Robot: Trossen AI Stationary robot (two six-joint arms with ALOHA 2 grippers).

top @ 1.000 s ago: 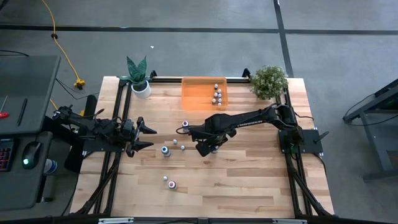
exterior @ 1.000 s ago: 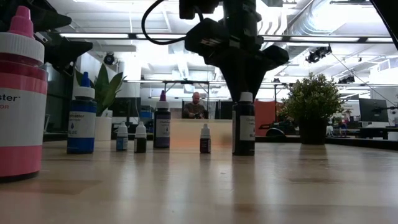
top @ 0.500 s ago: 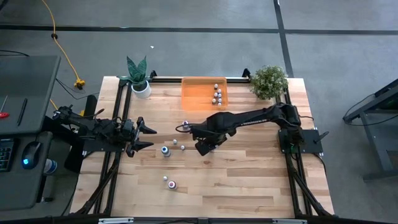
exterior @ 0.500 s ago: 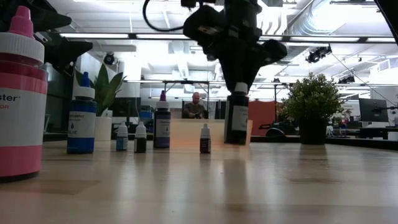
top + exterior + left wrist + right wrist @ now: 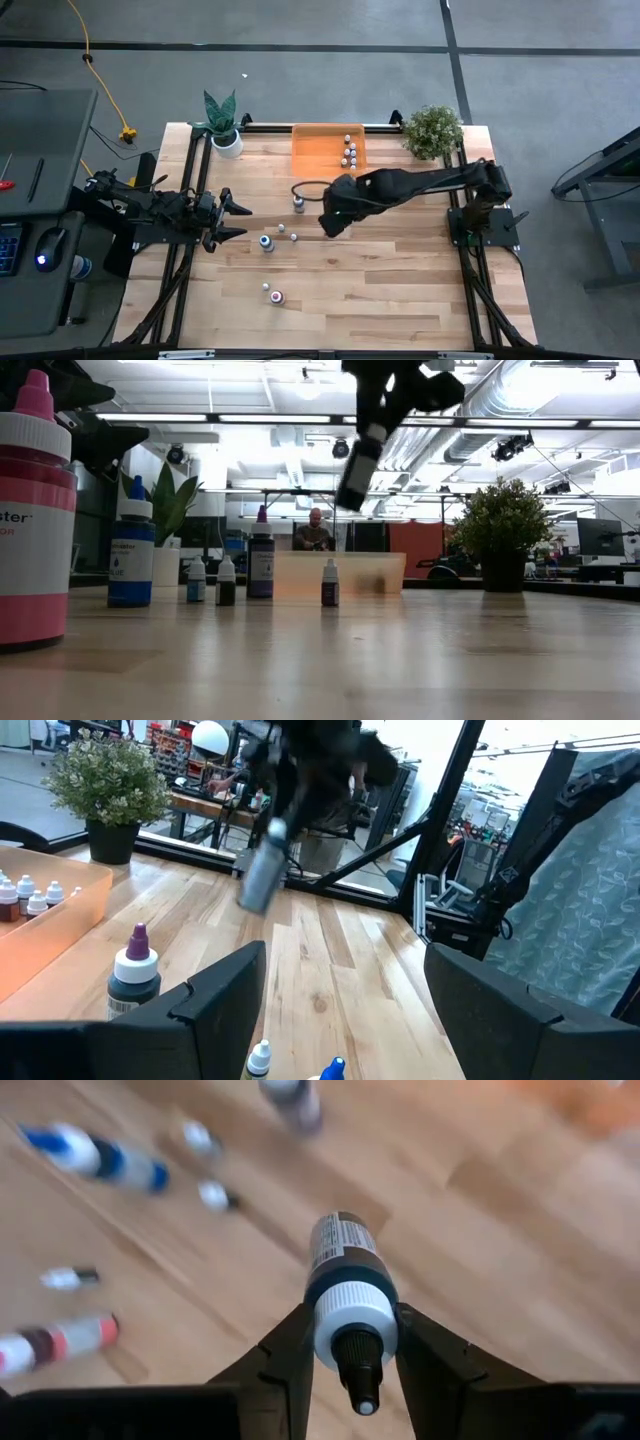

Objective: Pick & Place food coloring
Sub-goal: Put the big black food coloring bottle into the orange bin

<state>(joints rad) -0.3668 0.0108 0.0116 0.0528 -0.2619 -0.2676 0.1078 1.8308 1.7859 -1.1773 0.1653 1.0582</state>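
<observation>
Dark bottle now aloft, R claw.

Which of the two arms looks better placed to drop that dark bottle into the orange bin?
The right. Its right gripper is shut on the dark bottle, lifted near the orange bin. The left gripper waits open at the table's left side.

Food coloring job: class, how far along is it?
Done: several small bottles sit in the orange bin. In hand: the right end effector holds a dark bottle lifted above the table. Left: about seven bottles stand on the wood; the left end effector waits at the left edge.
</observation>
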